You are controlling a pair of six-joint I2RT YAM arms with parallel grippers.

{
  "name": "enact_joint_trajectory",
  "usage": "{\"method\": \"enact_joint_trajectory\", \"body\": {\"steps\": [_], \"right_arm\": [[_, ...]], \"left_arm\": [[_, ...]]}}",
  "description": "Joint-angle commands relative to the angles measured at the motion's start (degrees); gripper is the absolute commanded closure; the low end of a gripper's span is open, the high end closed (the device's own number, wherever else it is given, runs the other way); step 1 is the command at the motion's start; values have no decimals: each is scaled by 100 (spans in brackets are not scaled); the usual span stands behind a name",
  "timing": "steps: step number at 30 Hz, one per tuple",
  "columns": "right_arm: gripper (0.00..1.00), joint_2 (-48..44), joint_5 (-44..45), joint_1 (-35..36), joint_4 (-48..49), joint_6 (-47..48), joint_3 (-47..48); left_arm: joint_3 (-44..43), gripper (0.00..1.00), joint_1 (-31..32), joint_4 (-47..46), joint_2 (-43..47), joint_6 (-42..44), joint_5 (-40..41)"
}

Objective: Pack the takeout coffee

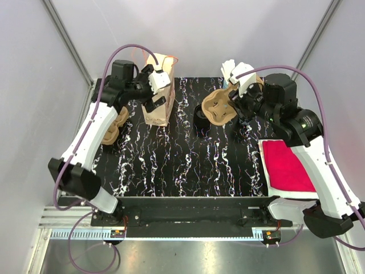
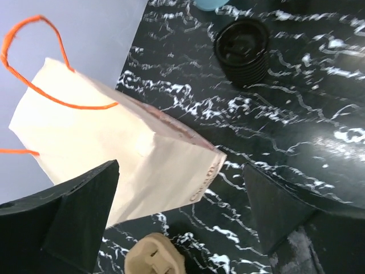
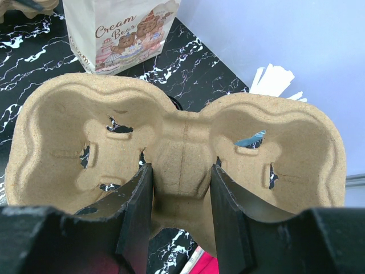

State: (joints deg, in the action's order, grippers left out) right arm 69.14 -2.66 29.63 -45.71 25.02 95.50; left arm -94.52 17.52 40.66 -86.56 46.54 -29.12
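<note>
Top view, nearest first: red cloth [image 1: 288, 165] lies flat at the lower right of the frame, on the right edge of the black marbled desk [image 1: 188, 165], next to the right arm.

At mid left, spare pulp carriers [image 1: 114, 125] sit on the desk's left edge, partly under the left arm.

Just right of centre, a black ribbed coffee cup [image 1: 201, 117] stands upright on the desk. It's also visible at the top of the left wrist view [image 2: 242, 50].

Right beside the cup, overlapping its right edge in the top view, is the two-cup carrier [image 1: 217, 107]. The right pincer [image 1: 234, 98] is clenched on it. In the right wrist view both fingers [image 3: 137, 211] squeeze the carrier's centre ridge [image 3: 182, 142], with the cup wells open toward the camera. It looks lifted off the desk, and I can see desk pattern through the slots.

Farthest, upper left: the paper bag [image 1: 159, 105] stands at the desk's back edge, with orange string handles and a bear print on one side [image 3: 120, 34].

The left pincer [image 1: 155, 94] is up against the bag and released. In the left wrist view the fingers [image 2: 74, 217] are spread wide, and the bag [image 2: 114, 154] sits by the left one. I can't tell if they touch.
</note>
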Motion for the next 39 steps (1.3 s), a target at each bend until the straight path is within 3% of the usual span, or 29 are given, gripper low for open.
{"method": "enact_joint_trajectory", "body": {"steps": [1,8,12,15,17,27,39], "right_arm": [[65,-234,-60,-36,142,-58,47],[64,-323,-77,-36,133,3,-190],[64,-323,-103,-36,142,38,-252],[65,-296,-112,-27,150,56,-287],[64,-279,-104,-36,168,56,-287],[64,-156,-156,-36,159,74,-155],[65,20,-218,-45,133,30,214]], "left_arm": [[-488,1,-152,-191,-527,494,188],[-971,3,-161,-138,-1248,848,416],[-1077,17,-170,-94,-1354,804,364],[-1051,43,-170,-85,-1328,777,302],[-1042,74,-170,-76,-1310,742,293],[-796,87,-135,284,-915,909,65],[29,92,251,943,340,813,-269]]}}
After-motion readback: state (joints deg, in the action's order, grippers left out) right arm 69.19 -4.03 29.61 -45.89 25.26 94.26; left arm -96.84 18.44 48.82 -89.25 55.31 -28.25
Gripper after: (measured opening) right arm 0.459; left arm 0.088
